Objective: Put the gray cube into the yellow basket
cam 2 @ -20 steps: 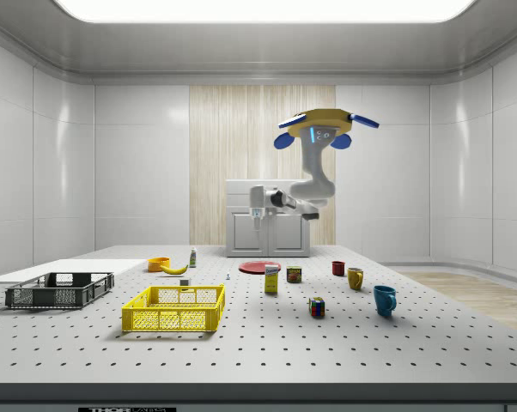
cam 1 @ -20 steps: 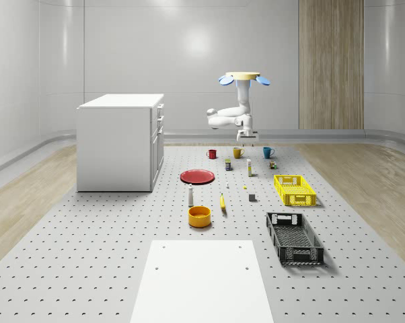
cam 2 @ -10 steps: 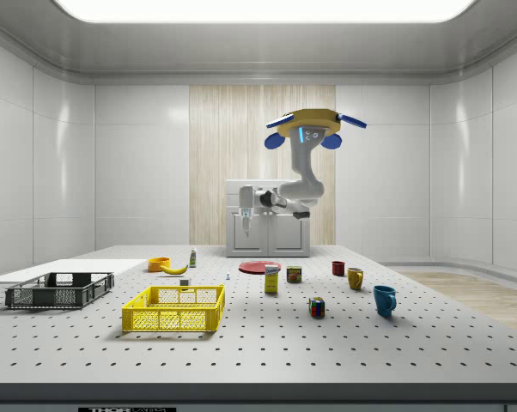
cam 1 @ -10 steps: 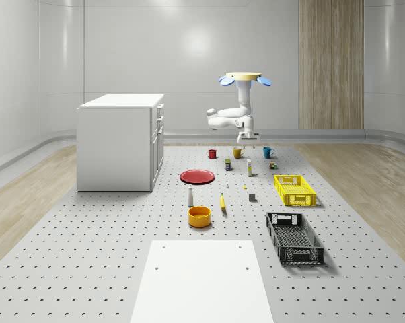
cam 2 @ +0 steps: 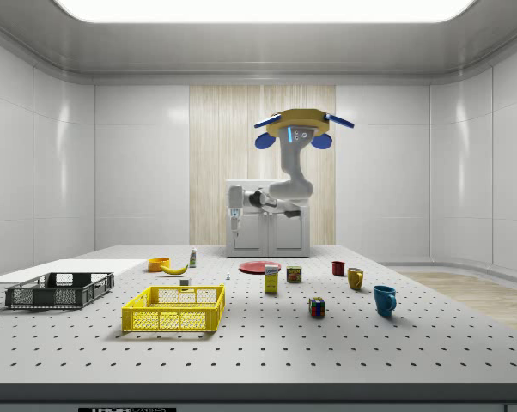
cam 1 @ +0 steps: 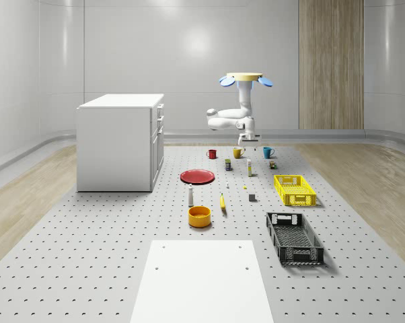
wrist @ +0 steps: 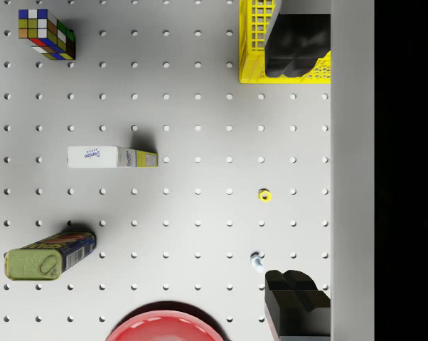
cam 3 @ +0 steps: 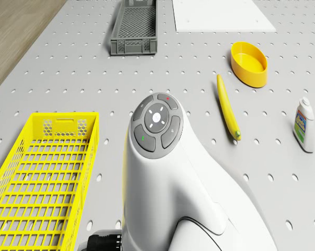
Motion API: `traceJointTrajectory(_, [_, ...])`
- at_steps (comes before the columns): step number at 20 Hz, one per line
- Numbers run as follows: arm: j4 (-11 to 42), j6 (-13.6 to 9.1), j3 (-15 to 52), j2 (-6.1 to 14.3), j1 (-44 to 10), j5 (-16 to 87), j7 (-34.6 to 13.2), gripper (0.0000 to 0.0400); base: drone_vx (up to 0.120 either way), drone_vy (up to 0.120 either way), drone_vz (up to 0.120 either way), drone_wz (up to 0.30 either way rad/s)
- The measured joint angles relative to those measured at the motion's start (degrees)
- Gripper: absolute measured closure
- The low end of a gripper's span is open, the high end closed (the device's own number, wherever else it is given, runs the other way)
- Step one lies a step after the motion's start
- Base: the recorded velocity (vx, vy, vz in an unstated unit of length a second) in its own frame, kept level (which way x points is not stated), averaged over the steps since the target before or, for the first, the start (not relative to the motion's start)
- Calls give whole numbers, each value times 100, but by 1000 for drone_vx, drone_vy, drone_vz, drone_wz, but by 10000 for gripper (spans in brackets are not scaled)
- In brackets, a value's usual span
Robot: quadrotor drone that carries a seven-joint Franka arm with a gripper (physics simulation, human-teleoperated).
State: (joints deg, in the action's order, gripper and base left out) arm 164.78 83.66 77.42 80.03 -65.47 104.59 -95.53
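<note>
While the drone [cam 1: 243, 78] is hovering high over the far part of the pegboard table [cam 1: 88, 256], about above the sugar box, its arm is bending down and the claw [cam 1: 245, 139] is hanging in the air well above the surface, its fingers [wrist: 296, 46] standing wide apart and grasping nothing. Gray cube [cam 1: 252, 197] is sitting on the table to the whole-scene view's left of the yellow basket [cam 1: 295, 201], near it but not touching, and well apart from the claw. Red plate [cam 1: 197, 176], banana [cam 1: 223, 202], orange bowl [cam 1: 199, 216] and black crate [cam 1: 295, 255] are lying nearer on the same table.
</note>
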Motion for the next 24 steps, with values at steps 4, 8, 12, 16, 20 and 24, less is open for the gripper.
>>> traceJointTrajectory(4, [-3, 57, 11, 61, -15, -27, -13, 0, 120, 0, -80, 0])
traceJointTrajectory(8, [-6, 112, 22, 120, -29, -52, -25, 0, 120, 0, -70, 0])
traceJointTrajectory(12, [-9, 164, 32, 175, -42, -75, -36, 0, 120, -30, -120, 0])
traceJointTrajectory(16, [-11, 213, 41, 228, -54, -98, -46, 0, 120, -110, -90, 0])
traceJointTrajectory(20, [-13, 260, 50, 279, -66, -119, -56, 0, 120, 0, 0, 0])
traceJointTrajectory(24, [-16, 305, 58, 327, -77, -139, -65, 0, 120, 0, 0, 0])
